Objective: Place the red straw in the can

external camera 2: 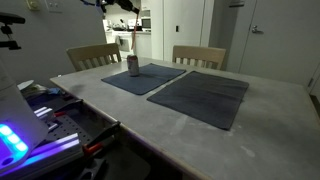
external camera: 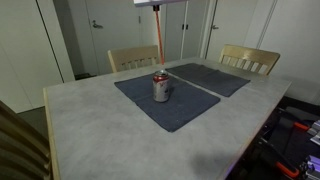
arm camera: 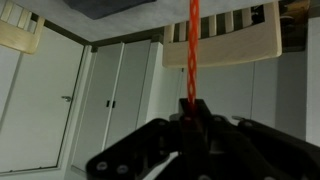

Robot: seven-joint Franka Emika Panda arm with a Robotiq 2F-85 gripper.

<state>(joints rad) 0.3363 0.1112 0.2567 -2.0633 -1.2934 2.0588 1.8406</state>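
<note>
The can (external camera: 161, 88) is silver with a red band and stands upright on a dark placemat (external camera: 185, 112); it also shows in an exterior view (external camera 2: 133, 66). The red straw (external camera: 159, 40) hangs straight down above the can, with its lower end just over the can's top. My gripper (external camera: 152, 3) is at the top edge of the view and is shut on the straw's upper end. In the wrist view the straw (arm camera: 194, 45) runs out from between the dark shut fingers (arm camera: 192, 118). The straw is faint in an exterior view (external camera 2: 131, 42).
A second dark placemat (external camera: 215, 76) lies beside the first on the pale table (external camera: 90, 130). Two wooden chairs (external camera: 133, 58) (external camera: 250, 58) stand at the far side. Lit equipment (external camera 2: 25, 135) sits by the table's near edge.
</note>
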